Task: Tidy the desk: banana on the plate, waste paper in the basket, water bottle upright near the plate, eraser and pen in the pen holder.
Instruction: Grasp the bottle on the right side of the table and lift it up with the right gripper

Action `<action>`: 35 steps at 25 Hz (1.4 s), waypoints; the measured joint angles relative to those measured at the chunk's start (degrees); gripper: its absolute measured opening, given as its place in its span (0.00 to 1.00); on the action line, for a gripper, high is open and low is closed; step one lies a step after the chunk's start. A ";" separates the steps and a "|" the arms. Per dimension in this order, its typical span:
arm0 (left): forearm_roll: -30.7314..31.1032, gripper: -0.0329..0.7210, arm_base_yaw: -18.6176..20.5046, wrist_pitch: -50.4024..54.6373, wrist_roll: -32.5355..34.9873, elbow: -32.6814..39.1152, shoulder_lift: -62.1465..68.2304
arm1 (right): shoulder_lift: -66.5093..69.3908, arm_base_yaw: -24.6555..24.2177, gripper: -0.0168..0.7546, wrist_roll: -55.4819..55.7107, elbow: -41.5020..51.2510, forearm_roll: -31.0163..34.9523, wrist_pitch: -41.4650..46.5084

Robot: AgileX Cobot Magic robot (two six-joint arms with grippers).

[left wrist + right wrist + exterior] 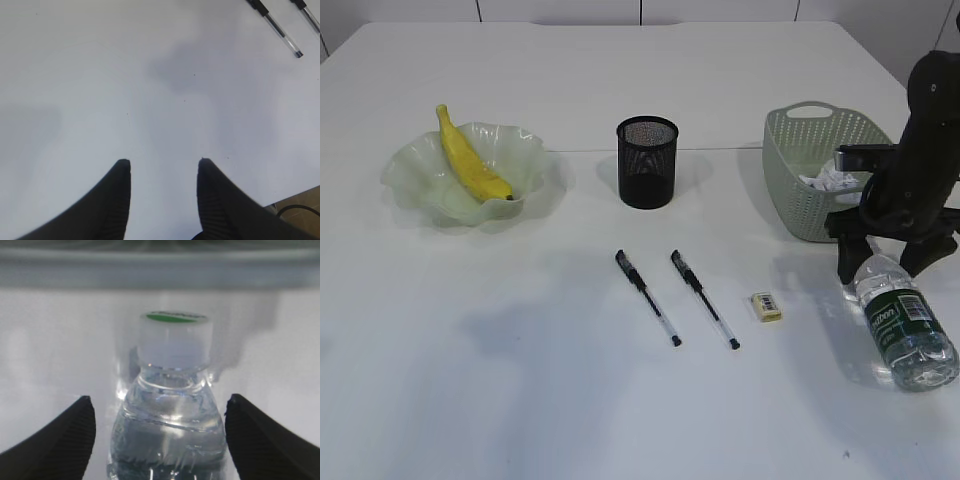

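A clear water bottle [905, 325] lies on its side at the right, its cap towards the basket. My right gripper [882, 268] is open, with one finger on each side of the bottle's neck [170, 410]; I cannot tell if the fingers touch it. A yellow banana [472, 160] lies on the pale green plate [420, 190]. Crumpled waste paper [832, 181] is in the green basket [790, 150]. Two pens [647, 297] [704, 298] and a yellow eraser [766, 306] lie in front of the black mesh pen holder [647, 160]. My left gripper [162, 162] is open and empty over bare table.
The basket wall [150, 270] stands just beyond the bottle cap. The two pens' ends show at the top right of the left wrist view [275, 25]. The table's edge shows at that view's bottom right [300, 200].
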 joint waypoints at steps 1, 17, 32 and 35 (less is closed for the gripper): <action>0.00 0.45 0.00 0.00 0.00 0.00 0.00 | 0.14 0.00 0.80 0.00 0.00 0.00 0.00; -0.10 0.45 0.00 0.00 0.00 0.00 0.00 | 0.62 0.00 0.63 0.60 0.00 0.00 0.10; -0.17 0.45 0.00 0.00 0.00 0.00 0.00 | 0.62 0.00 0.50 0.81 0.00 0.11 0.22; -0.17 0.45 0.00 0.00 0.00 0.00 0.00 | 0.62 0.00 0.50 0.81 0.00 0.11 0.45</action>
